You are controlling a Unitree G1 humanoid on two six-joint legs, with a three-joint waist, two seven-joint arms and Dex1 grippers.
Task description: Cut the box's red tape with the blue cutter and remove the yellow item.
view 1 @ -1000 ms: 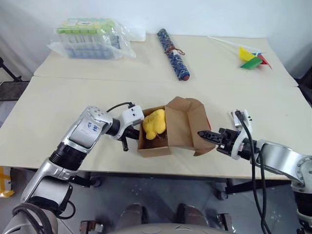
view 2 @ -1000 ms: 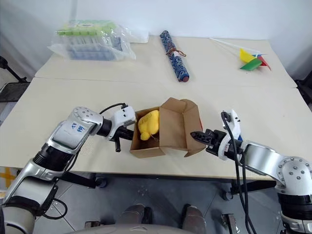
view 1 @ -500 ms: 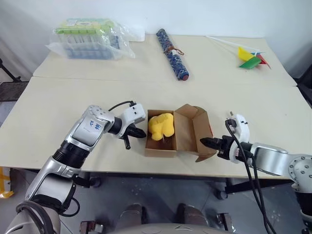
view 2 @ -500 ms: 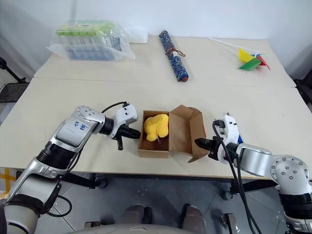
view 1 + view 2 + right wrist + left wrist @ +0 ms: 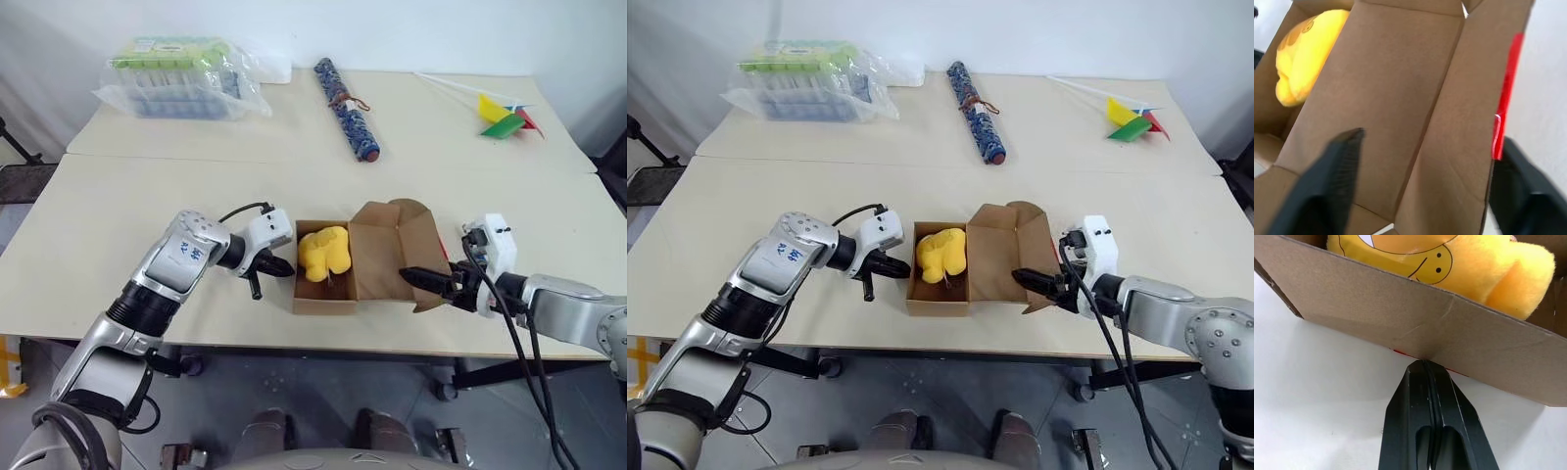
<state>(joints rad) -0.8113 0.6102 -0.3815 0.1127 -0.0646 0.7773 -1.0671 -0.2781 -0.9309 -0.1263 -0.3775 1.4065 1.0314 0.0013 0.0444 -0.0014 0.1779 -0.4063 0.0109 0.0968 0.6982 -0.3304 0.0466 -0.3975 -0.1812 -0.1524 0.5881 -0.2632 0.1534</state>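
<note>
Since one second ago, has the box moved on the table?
Yes. The box shifted to the robot's right, away from the left gripper, and turned so its side runs square to the table front edge.

We note the box (image 5: 338, 269), a small brown corrugated carton, sitting open near the front edge of the table (image 5: 118, 206), about midway along it. Its lid flaps (image 5: 397, 250) stand folded back on the right side. The yellow item (image 5: 324, 252), a fluffy plush with a printed smiling face, lies inside the open compartment, rising above the carton wall. The red tape (image 5: 1504, 93) shows as a bright strip along one flap edge.
</note>
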